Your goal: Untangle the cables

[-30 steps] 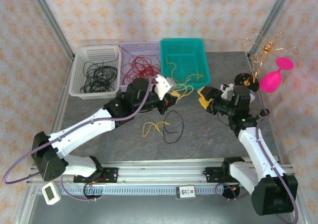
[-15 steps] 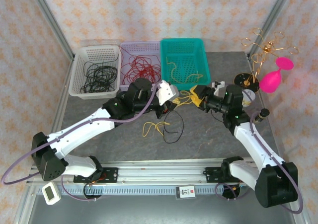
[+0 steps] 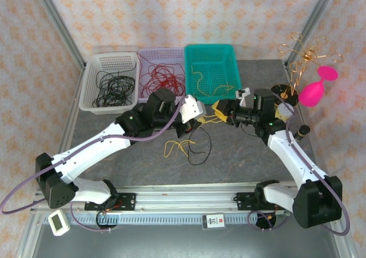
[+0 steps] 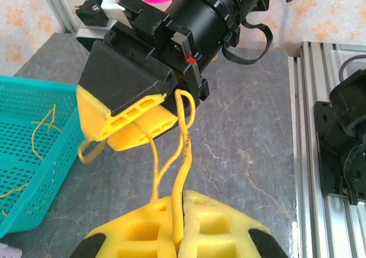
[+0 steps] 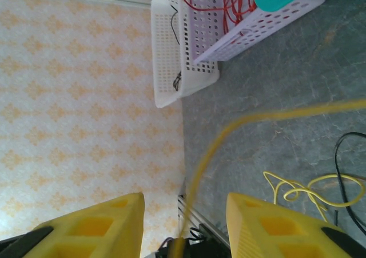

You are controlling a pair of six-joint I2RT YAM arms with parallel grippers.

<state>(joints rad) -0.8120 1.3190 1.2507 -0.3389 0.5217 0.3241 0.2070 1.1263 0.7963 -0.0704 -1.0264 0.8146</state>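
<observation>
Since the earlier frame the right gripper (image 3: pixel 222 108) has swung left across the table and now sits just beside the left gripper (image 3: pixel 190 116); its jaws have narrowed.

Jaws: the left gripper's are together, clamped on a thin yellow flexible cable (image 4: pixel 184 155). The right gripper's are apart, and that strand runs blurred through the gap. Contact with either pad cannot be confirmed.

Location: the held strand spans the two grippers, just near of the teal perforated plastic basket (image 3: pixel 209 46), which holds more yellow strands. A second yellow cable loop (image 3: pixel 173 147) and a thin black cable loop (image 3: pixel 199 148) lie crossed on the grey stone-patterned table (image 3: pixel 240 155). Whether either joins the held strand cannot be told. Black cables lie in the white perforated basket (image 3: pixel 91 69), red ones in the lilac perforated basket (image 3: pixel 160 52).

Handling, as judged: the cables are light, limp and slightly springy, with a smooth jacket likely to slip. Best hold is a single free run away from any crossing, drawn slowly so that neighbouring loops are not dragged.

Markings: a small white tag with a red mark (image 3: pixel 214 219) on the near rail and a small white display unit (image 3: pixel 58 222) at near left are both unreadable. No brand is legible.
</observation>
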